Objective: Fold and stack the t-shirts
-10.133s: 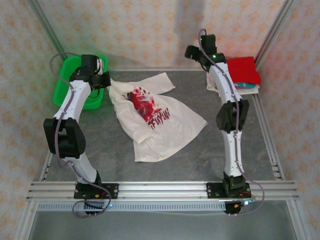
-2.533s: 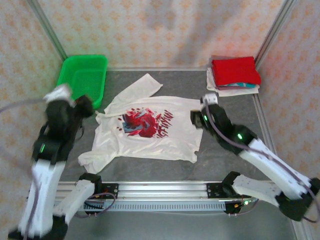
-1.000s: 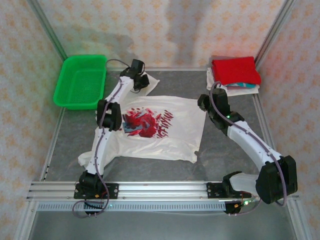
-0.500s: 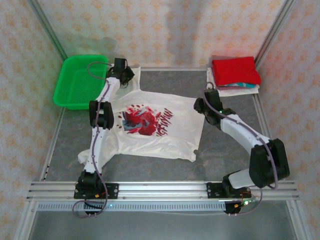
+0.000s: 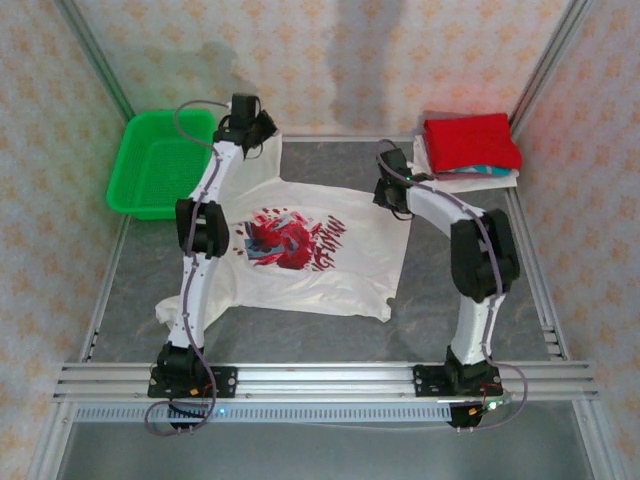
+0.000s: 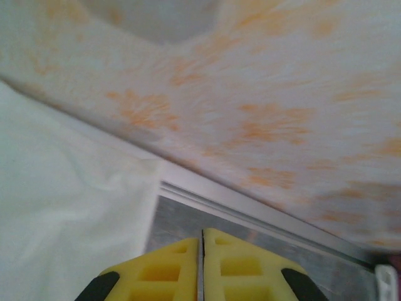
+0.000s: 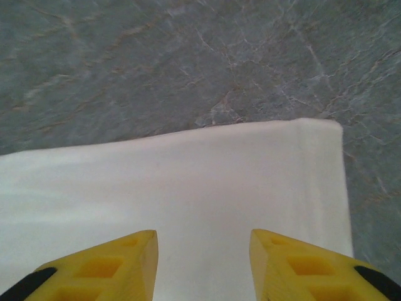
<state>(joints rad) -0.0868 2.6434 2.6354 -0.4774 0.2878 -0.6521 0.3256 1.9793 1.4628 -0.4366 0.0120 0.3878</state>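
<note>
A cream-white t-shirt (image 5: 335, 268) with a red splatter graphic (image 5: 285, 240) lies spread, chest up, in the middle of the table. My left gripper (image 5: 254, 130) reaches to the back wall by the shirt's far sleeve (image 5: 262, 158). In the left wrist view its yellow fingers (image 6: 182, 263) are pressed together, no cloth showing between the tips, and white cloth (image 6: 56, 207) lies just to their left. My right gripper (image 5: 386, 194) hovers over the shirt's far right corner. Its fingers (image 7: 119, 263) stand apart above the white cloth (image 7: 188, 182). Folded t-shirts are stacked at the back right, a red one (image 5: 470, 140) on top.
A green mesh basket (image 5: 160, 160) sits at the back left. White and teal-edged folded cloth (image 5: 480, 176) pokes out under the red shirt. The metal frame rail (image 6: 263, 210) and patterned wall run right behind the left gripper. Bare grey tabletop (image 5: 460, 300) lies right of the shirt.
My left gripper has gone back and to the left, and the far sleeve has shifted that way with it. My right gripper has come down over the shirt's far right corner.
</note>
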